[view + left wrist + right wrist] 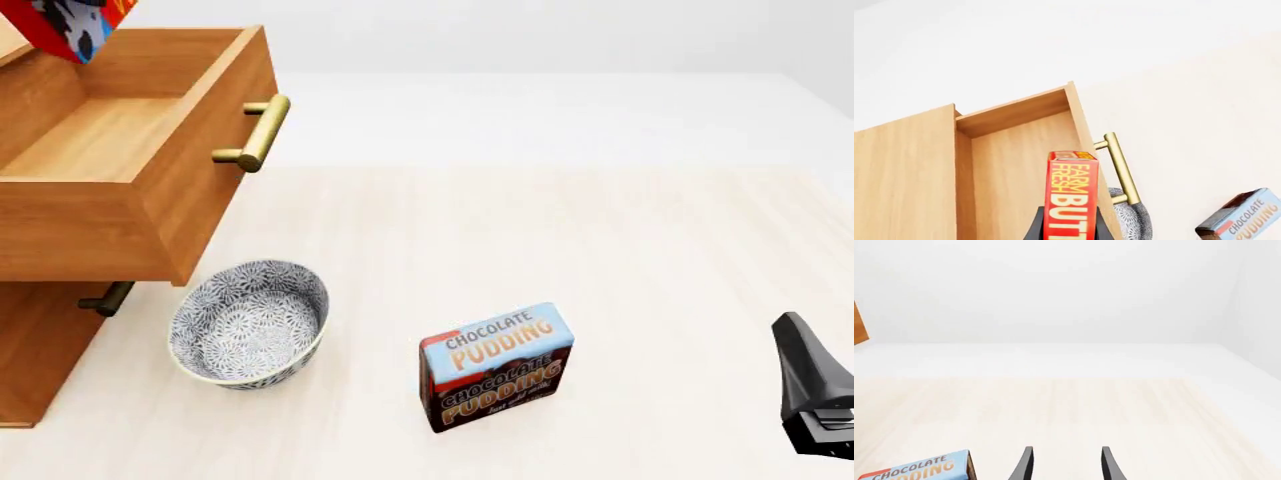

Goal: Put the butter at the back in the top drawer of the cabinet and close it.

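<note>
The butter (1071, 197), a red box with yellow lettering, stands upright between the black fingers of my left gripper (1069, 225), which is shut on it. It hangs above the open top drawer (1021, 165) of the cabinet (904, 180). In the front view the butter (78, 25) shows only at the upper left corner, over the back of the top drawer (127, 150), which is pulled out with its brass handle (258, 131) facing right. My right gripper (1067, 465) is open and holds nothing, low near the table's front right (814, 395).
A patterned bowl (250, 322) sits on the table just below the drawer front. The Chocolate Pudding box (497, 366) stands in the middle front. A lower drawer handle (104, 298) shows under the open drawer.
</note>
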You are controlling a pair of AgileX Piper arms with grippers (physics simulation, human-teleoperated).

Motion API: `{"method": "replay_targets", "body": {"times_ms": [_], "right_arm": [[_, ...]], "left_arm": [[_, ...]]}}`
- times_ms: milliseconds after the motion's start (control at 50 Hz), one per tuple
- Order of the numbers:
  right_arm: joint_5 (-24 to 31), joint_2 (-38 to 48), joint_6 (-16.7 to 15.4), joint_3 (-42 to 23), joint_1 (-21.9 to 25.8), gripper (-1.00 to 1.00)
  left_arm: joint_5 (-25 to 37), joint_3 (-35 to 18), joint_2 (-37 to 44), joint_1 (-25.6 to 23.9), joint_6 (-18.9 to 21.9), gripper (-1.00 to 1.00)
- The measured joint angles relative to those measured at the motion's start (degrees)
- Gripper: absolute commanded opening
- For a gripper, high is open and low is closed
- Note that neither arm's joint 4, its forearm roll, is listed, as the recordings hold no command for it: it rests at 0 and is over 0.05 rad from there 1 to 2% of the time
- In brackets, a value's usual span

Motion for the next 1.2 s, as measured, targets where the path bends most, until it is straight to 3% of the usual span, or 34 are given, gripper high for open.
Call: {"method": "replay_targets", "body": {"times_ms": [520,1200], "right_arm": [[0.00,0.00,0.00,0.00,0.00,1.00],[0.00,0.00,0.00,0.00,0.00,1.00]], "left_arm": [[-3.51,7.14,-1.20,3.08,0.14,-1.00],[-6.64,12.62,-0.16,5.66,0.52,-1.00]]}}
